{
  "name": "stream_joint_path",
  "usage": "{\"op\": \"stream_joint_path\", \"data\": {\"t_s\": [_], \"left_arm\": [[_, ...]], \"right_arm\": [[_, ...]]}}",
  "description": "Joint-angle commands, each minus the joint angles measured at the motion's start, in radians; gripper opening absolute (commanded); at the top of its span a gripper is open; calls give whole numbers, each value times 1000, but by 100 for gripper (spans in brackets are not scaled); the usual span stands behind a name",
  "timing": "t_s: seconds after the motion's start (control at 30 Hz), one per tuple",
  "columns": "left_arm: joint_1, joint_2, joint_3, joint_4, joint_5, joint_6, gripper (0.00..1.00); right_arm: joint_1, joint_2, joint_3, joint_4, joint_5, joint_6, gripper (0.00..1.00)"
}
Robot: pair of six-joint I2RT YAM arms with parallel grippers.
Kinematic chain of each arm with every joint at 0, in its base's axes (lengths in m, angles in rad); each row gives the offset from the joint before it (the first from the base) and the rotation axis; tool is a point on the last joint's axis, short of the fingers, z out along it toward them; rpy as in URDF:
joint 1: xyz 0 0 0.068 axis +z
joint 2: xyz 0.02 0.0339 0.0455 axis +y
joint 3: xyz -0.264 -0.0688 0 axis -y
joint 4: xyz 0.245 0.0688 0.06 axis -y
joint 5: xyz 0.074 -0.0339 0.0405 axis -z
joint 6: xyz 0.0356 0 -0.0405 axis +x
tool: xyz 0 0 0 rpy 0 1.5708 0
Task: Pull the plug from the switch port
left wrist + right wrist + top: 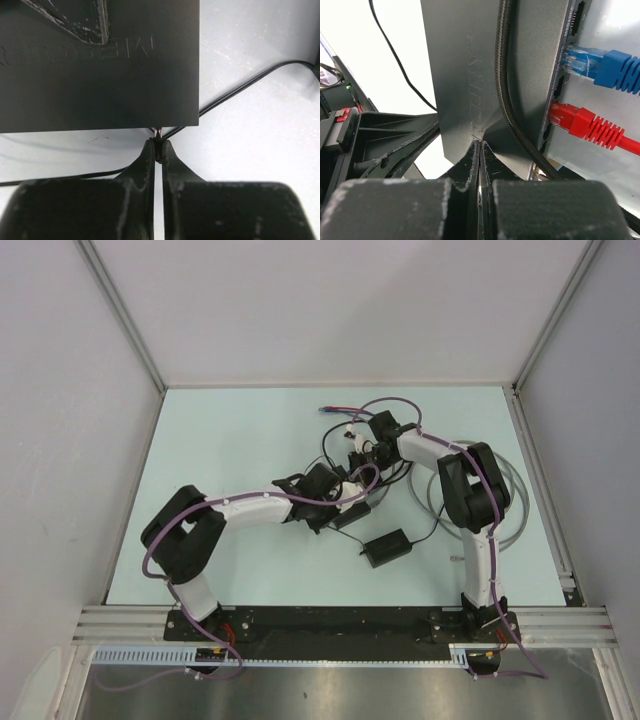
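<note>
1. Where both arms meet mid-table (pixel 250 430), the switch (pixel 100 75) lies flat: a matte-black box w/ embossed lettering on top.
2. L gripper (pixel 158 150): fingers almost together, pinching a small plug (pixel 158 133) right at the switch's edge. A bit of metal tip shows btwn fingertips & box. The switch port itself is hidden at that edge.
3. Thin black cable (pixel 240 87) runs from the plug off to the right over the table.
4. R gripper (pixel 479 147): fully closed, holding nothing, tips touching the switch's top face.
5. Blue plug (pixel 615 70) & red plug (pixel 592 127) sit in ports on another side of the switch. A dark braided cable (pixel 502 75) crosses in front of it in the right wrist view.
6. Power brick (pixel 388 547) lies nearer the arm bases, apart from the switch.
</note>
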Motion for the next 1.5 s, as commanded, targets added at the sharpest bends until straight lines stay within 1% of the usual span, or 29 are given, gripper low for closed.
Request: {"op": "stream_joint_path", "data": {"t_s": [0.0,0.17,0.2,0.3,0.33,0.37,0.4,0.43,0.47,0.5,0.6,0.67,0.7,0.77,0.8,0.83,0.9,0.93,1.0,1.03,1.1,1.13,1.17,1.2,1.23,1.27,1.33,1.37,1.47], "left_arm": [[-6,-40,-47,-138,26,-5,0],[-4,-81,-49,-159,34,0,0],[-4,-113,-44,-166,49,0,0],[-3,-190,-32,-193,132,-3,0],[2,-241,-30,-207,158,-3,0],[5,-268,-36,-213,224,1,0],[10,-293,-44,-215,241,1,0],[22,-334,-52,-221,255,0,0],[31,-351,-65,-225,275,-6,0],[45,-362,-70,-230,281,-12,0],[114,-397,-93,-267,304,-48,0],[183,-430,-110,-278,315,-71,0],[206,-439,-119,-273,301,-69,0],[258,-456,-128,-288,264,-42,0],[278,-457,-130,-288,214,-35,0],[324,-453,-130,-284,194,-28,0],[375,-409,-108,-287,152,-2,0],[420,-392,-99,-273,99,9,0],[457,-353,-78,-214,31,30,0],[482,-344,-72,-183,-40,44,0],[493,-312,-55,-112,-88,66,1],[496,-298,-26,-106,-102,66,25],[496,-286,-4,-107,-93,58,42],[494,-269,20,-130,-76,40,53],[494,-267,71,-142,-29,-9,77],[494,-269,94,-156,15,-32,86],[493,-276,147,-175,103,-87,97],[493,-275,161,-176,196,-106,96],[488,-244,215,-190,279,-173,94]], "right_arm": [[5,61,-9,-11,200,-28,0],[-1,45,-8,-9,175,-40,0],[-4,36,-5,-8,160,-40,0],[-19,-30,-6,-8,108,-40,0],[-27,-48,-6,-9,94,-40,0],[-29,-67,-6,-18,82,-69,1],[-29,-106,-8,-28,68,-98,3],[-26,-125,-9,-37,68,-116,10],[-22,-146,-12,-57,65,-136,14],[-21,-180,-17,-72,65,-185,23],[-10,-232,-29,-135,103,-289,39],[-1,-254,-45,-172,143,-337,43],[2,-277,-52,-178,157,-353,46],[2,-288,-72,-184,181,-370,46],[4,-291,-75,-187,183,-362,47],[2,-291,-74,-187,183,-345,47],[7,-291,-74,-180,184,-325,47],[11,-295,-74,-170,185,-321,47],[23,-300,-74,-164,203,-322,47],[25,-301,-74,-161,218,-328,46],[28,-301,-72,-158,232,-345,46],[27,-298,-71,-160,250,-351,46],[25,-289,-68,-158,263,-365,45],[21,-286,-65,-160,272,-371,45],[17,-283,-62,-158,278,-377,45],[13,-278,-57,-155,280,-394,46],[14,-277,-45,-132,296,-423,47],[14,-275,-45,-114,300,-434,48],[34,-253,-31,-40,315,-489,50]]}}
